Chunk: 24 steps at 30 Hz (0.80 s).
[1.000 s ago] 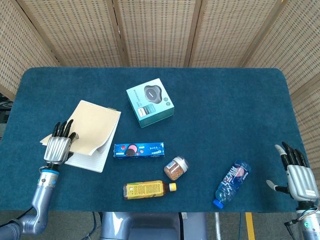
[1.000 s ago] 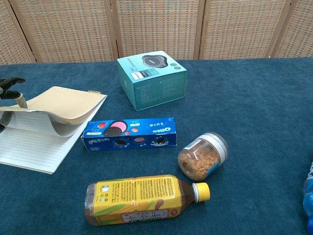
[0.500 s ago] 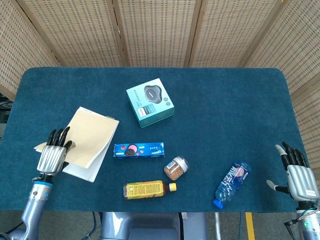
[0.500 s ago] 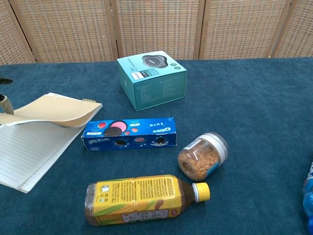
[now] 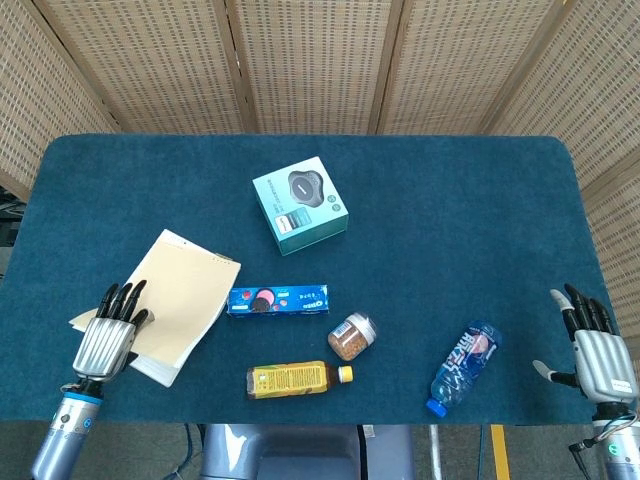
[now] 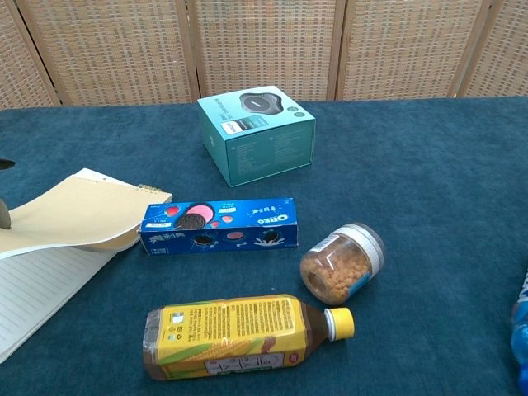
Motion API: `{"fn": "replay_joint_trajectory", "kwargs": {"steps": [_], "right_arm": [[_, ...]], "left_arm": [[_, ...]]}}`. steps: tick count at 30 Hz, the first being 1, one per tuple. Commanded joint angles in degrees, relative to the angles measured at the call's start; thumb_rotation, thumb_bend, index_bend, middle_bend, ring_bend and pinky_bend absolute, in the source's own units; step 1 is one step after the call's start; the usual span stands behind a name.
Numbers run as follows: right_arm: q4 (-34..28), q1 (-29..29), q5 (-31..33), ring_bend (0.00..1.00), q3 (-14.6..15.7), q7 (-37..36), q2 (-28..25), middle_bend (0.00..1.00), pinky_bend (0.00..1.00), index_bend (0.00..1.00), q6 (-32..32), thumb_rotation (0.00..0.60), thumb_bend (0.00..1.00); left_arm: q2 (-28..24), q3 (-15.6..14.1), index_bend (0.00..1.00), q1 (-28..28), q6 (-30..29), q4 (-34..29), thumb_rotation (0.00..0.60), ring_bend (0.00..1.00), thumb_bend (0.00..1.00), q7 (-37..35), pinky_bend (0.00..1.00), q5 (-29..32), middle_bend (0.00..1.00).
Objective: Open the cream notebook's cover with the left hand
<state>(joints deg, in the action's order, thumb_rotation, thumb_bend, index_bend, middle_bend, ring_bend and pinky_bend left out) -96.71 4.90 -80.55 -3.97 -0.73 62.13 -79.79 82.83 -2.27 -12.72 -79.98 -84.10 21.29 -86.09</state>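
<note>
Near the front left corner of the tabletop [image 5: 450, 190], your left hand [image 5: 107, 337] has pulled back toward the front edge, and the whole cream notebook [image 5: 178, 300] has slid and swung with it. The cover [image 6: 74, 216] that stood well arched a second ago now sags low over the lined page [image 6: 33, 289], lifted only at its left edge. So the opening is not finished: you're dragging the book as much as turning the cover.

Your left hand lies with fingers stretched forward at the cover's left edge; from the head view I cannot tell whether it truly pinches the cover or only rests there.

Over at the front right corner, your right hand [image 5: 597, 352] sits spread and holds nothing, unchanged.

Watch the neighbours. The blue cookie box [image 5: 277, 299] now lies just beside the notebook's right corner. Further right are the snack jar [image 5: 351, 337], the yellow drink bottle [image 5: 296, 379] along the front edge, and the blue bottle [image 5: 462, 365]. The teal box [image 5: 299, 204] stands behind, well apart.
</note>
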Motion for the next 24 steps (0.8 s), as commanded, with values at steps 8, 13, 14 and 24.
{"fn": "replay_joint_trajectory", "kwargs": {"steps": [8,13,14,24], "right_arm": [[-0.1,-0.1,-0.1,0.0,0.1,-0.1,0.0,0.0,0.0,0.03,0.0,0.6,0.05],[-0.1,-0.1,0.0,0.0,0.1,-0.2,-0.1,0.0,0.0,0.03,0.0,0.6,0.05],[-0.1,-0.1,0.0,0.0,0.1,-0.2,-0.1,0.0,0.0,0.03,0.0,0.6,0.05],[-0.2,-0.1,0.0,0.0,0.1,-0.2,-0.1,0.0,0.0,0.03,0.1,0.6,0.05]], "left_arm": [[-2.7,-3.4,0.82,3.1,-3.7,-2.5,0.6,0.0,0.72,-0.1,0.0,-4.2,0.0],[-3.8,-4.7,0.82,4.5,-4.7,-2.5,0.6,0.0,0.72,-0.7,0.0,-5.7,0.0],[-4.1,-5.1,0.82,4.8,-4.9,-2.6,0.6,0.0,0.72,-0.9,0.0,-6.0,0.0],[-6.4,-7.3,0.82,7.4,-6.5,-3.0,0.6,0.0,0.72,-1.6,0.0,-8.6,0.0]]}}
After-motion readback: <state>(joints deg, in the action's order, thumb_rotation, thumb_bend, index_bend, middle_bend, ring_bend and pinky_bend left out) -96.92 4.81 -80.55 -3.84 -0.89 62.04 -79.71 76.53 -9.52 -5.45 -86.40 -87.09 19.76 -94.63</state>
